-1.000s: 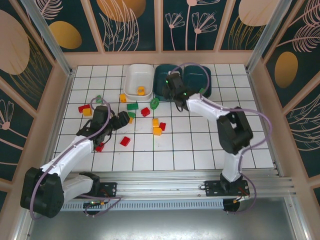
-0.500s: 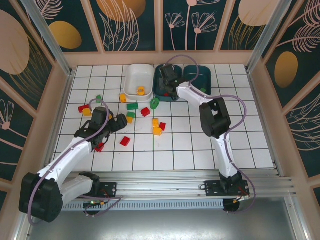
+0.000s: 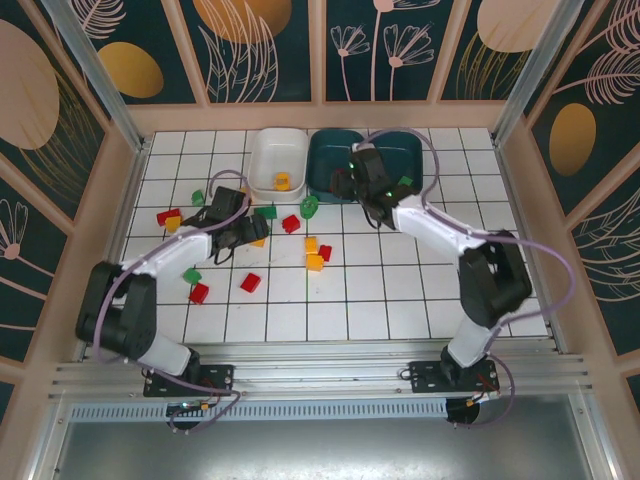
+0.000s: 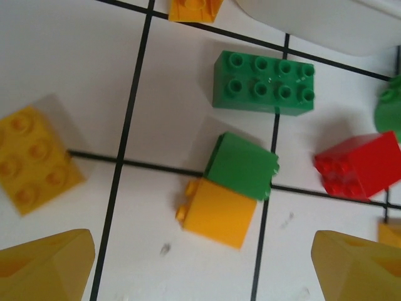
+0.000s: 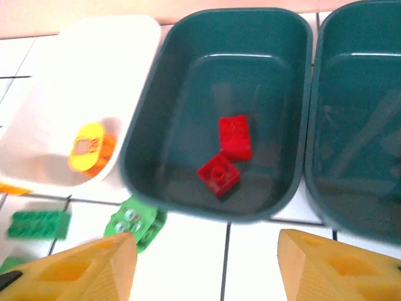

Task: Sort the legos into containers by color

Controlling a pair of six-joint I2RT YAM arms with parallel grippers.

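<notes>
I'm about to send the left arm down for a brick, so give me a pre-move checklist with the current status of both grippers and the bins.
1. left gripper open and empty: ok.
2. orange brick under it stands free for a clean grasp: not ok, it touches the small green brick.
3. right gripper open and empty: ok.
4. middle teal bin holds one colour: ok, two red bricks.
5. white bin holds one colour: ok, one yellow-orange piece visible.
</notes>
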